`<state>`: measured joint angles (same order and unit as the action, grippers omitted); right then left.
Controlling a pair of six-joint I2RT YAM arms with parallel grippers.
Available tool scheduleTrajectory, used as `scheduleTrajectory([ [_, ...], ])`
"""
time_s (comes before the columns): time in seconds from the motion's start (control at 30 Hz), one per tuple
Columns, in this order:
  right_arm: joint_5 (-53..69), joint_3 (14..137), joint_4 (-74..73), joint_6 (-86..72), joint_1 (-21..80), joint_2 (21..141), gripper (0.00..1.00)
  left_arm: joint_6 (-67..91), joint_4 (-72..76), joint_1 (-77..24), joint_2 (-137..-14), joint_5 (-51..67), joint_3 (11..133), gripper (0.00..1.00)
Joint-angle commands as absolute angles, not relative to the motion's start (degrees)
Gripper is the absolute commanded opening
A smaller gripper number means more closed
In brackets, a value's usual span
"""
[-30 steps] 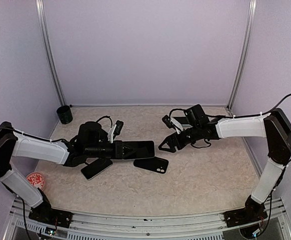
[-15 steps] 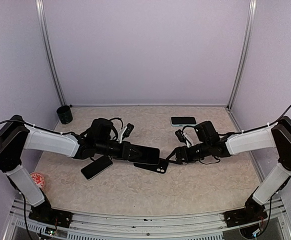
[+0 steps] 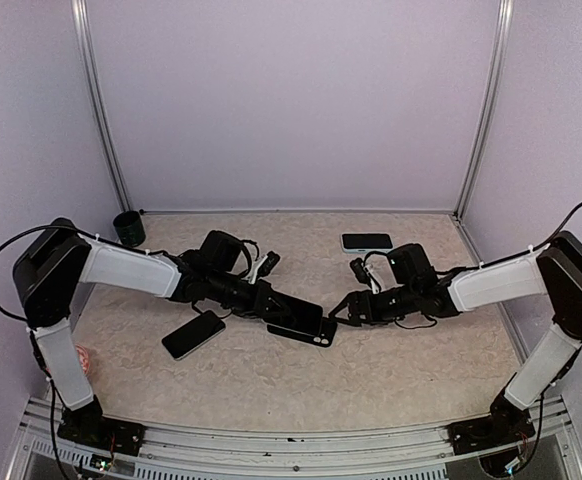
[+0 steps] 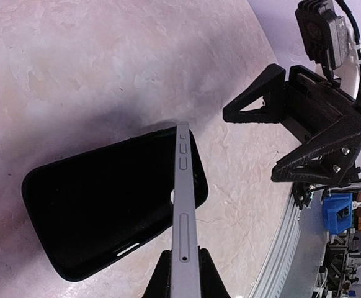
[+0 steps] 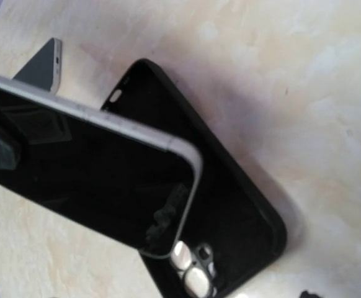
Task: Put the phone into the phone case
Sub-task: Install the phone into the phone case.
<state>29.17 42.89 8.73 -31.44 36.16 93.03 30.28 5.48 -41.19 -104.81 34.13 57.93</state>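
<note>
Three phones, one case, one cup, one disc and two pincers share the beige mottled tabletop (image 3: 421, 370). At the far left of the overhead view, a red-and-white round disc (image 3: 82, 358) shows partly behind the left arm. Above it, in the corner, stands a small black cup (image 3: 128, 229). Right of the disc a dark slab phone (image 3: 193, 334) lies flat, well apart from the rest.

Near the centre, the left pincer (image 3: 271, 303) is clamped tight on one end of a silver-edged, dark-screened phone (image 4: 183, 198). It holds the phone tilted off the tabletop, with the free end over the black phone case (image 4: 93, 205). The case lies flat, hollow side up, just right of that pincer. The phone's rounded corner overlaps the end of the case with the camera cutout; whether the two touch I cannot tell.

Just right of the case, the right pincer (image 3: 343, 312) sits low with its jaws spread wide and nothing between them, its tips near the phone's free end. Further up and right, a third phone with a pale rim (image 3: 367, 242) lies flat, apart.
</note>
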Motion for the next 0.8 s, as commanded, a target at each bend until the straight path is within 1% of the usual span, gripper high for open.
scheduleTrajectory([
  [0.0,29.38,43.45,11.01,-32.39,37.41,94.69,0.81,26.78,1.43,-40.8,-106.45,36.87,62.93,0.0],
  [0.33,28.75,43.59,12.63,-32.44,38.61,96.69,0.81,22.27,-9.98,-39.2,-111.25,43.14,72.19,0.0],
  [0.5,28.02,43.65,12.92,-32.41,39.13,96.86,0.82,23.0,-10.85,-39.2,-113.78,47.49,73.92,0.0],
  [0.77,27.28,43.15,13.73,-31.85,39.78,96.8,0.83,24.42,-10.12,-39.2,-116.81,50.26,74.88,0.0],
])
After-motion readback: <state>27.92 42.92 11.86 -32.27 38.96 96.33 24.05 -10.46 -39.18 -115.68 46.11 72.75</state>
